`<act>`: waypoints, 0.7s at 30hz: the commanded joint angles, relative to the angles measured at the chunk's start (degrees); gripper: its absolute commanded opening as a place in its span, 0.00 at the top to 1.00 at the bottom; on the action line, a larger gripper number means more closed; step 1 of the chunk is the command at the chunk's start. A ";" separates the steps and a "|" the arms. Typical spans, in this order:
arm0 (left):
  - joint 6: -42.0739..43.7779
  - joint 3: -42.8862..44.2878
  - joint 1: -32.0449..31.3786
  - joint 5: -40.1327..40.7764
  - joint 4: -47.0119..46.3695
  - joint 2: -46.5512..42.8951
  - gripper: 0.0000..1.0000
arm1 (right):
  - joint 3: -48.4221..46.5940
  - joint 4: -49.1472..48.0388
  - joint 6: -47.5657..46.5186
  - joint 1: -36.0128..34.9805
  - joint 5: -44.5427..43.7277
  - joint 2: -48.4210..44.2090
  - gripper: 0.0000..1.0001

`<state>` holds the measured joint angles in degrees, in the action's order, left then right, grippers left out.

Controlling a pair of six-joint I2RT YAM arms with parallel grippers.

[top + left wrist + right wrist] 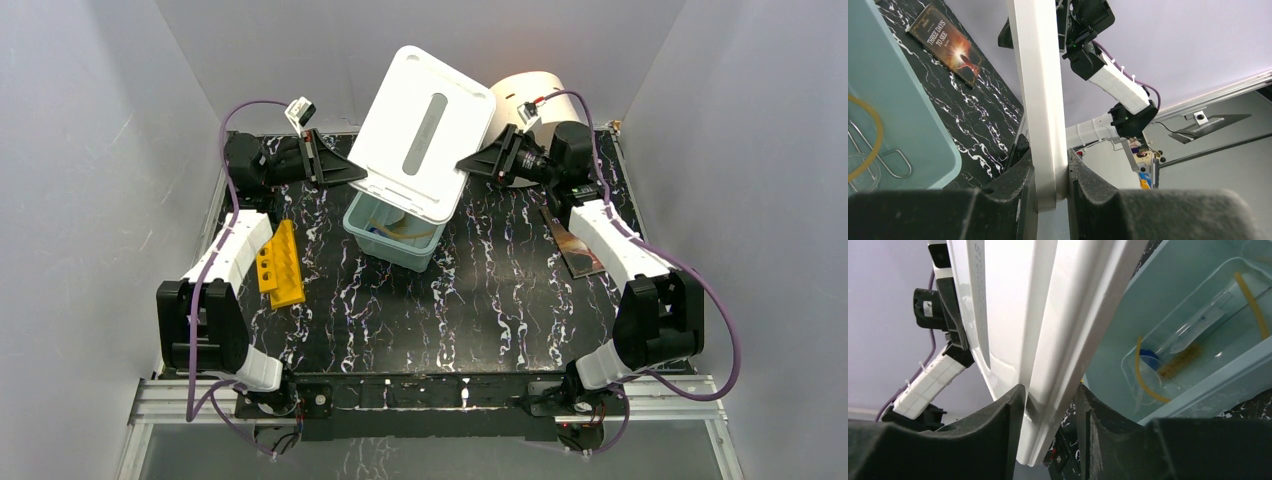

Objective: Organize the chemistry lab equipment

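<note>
A white bin lid (425,130) hangs tilted above an open pale teal bin (362,225). My left gripper (335,165) is shut on the lid's left edge (1040,90), its jaws (1052,175) pressed on the rim. My right gripper (480,162) is closing on the lid's right edge (1048,315), the rim between its fingers (1050,415). Inside the bin (1198,385) lie a blue-capped clear tube (1193,327), amber rubber tubing (1253,305), a brush (1180,362) and a small clear glass vessel (1148,385). The left wrist view shows tubing (875,135) too.
A yellow rack (280,262) lies on the black marbled table by the left arm. A dark book (578,245) lies beside the right arm, also seen in the left wrist view (948,45). A big cream cylinder (525,100) stands at the back behind the lid.
</note>
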<state>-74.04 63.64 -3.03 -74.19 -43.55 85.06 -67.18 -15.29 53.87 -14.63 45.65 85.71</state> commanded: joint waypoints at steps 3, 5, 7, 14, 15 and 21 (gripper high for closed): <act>-3.62 -0.33 0.54 -0.92 -7.63 -1.18 1.00 | 1.26 -11.84 6.39 0.27 3.84 -2.19 0.59; -3.35 -0.61 0.56 -0.56 -6.68 -1.06 1.00 | 1.26 -12.14 6.95 0.25 4.17 -2.04 0.61; -1.52 -0.31 0.57 -0.26 -3.82 -1.07 1.00 | 1.21 -12.46 7.40 0.25 4.18 -1.96 0.63; 26.11 7.51 0.57 6.46 34.56 -2.25 0.78 | 2.33 -13.83 9.50 0.30 3.30 -2.33 0.83; 28.44 8.46 0.52 7.68 38.58 -2.26 0.73 | 2.47 -13.32 9.56 0.24 3.11 -2.36 0.84; 34.20 10.00 0.99 12.92 48.35 -2.57 0.41 | 3.43 -11.24 10.45 0.26 2.38 -2.64 0.88</act>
<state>-48.66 70.74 -2.72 -66.22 -8.71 84.84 -63.51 -24.14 63.72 -14.15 47.77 85.52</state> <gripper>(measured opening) 0.510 0.361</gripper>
